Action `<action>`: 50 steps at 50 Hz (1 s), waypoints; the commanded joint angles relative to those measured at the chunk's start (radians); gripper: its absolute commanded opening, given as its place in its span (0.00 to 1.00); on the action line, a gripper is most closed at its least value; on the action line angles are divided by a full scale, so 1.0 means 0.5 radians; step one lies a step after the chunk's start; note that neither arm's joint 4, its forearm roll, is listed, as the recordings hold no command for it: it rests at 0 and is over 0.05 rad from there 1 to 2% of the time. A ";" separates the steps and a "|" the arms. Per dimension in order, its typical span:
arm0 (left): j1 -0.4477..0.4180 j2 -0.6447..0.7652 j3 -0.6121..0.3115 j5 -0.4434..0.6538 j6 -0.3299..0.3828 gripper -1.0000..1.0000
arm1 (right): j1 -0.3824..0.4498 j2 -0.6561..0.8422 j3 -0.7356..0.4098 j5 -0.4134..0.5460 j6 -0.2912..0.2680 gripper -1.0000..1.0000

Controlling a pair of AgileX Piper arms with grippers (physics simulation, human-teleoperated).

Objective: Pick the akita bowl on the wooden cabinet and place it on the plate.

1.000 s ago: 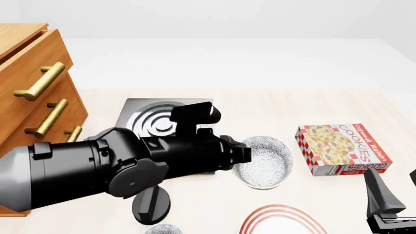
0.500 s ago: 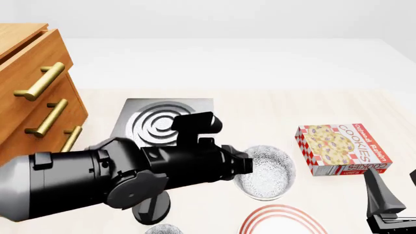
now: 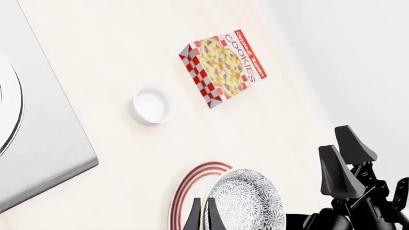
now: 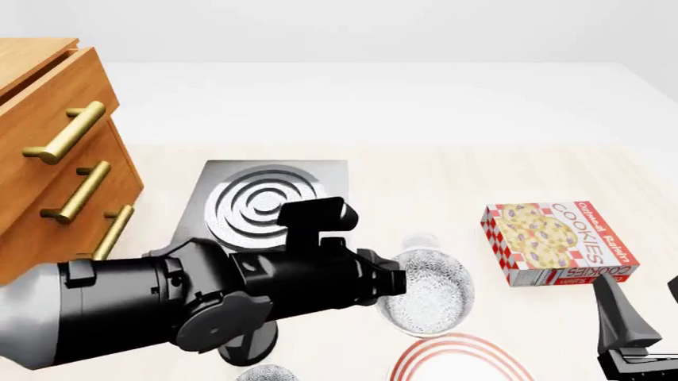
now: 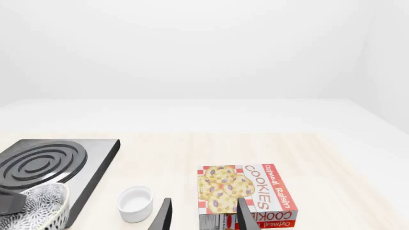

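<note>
Front view: akita bowl (image 4: 429,290) opens upward, above plate (image 4: 458,357).

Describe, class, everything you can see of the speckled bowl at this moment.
The bowl is round and deep, grey-white with fine dark speckling inside and out and a paler rim; it looks like glazed ceramic. It appears empty. The left end effector is shut on its rim, with one finger on each side of the wall. It seems to be carried a little tilted, off the cabinet, and in the left wrist view it partly overlaps the red-ringed plate. Whether it touches the plate cannot be told.
</note>
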 commanded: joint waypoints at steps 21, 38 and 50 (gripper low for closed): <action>-0.015 0.067 0.042 -0.079 -0.020 0.00 | 0.000 0.000 0.000 0.000 0.000 1.00; -0.044 0.072 0.084 -0.094 -0.024 0.00 | 0.000 0.000 0.000 0.000 0.000 1.00; -0.055 0.084 0.085 -0.093 -0.028 0.00 | 0.000 0.000 0.000 0.000 0.000 1.00</action>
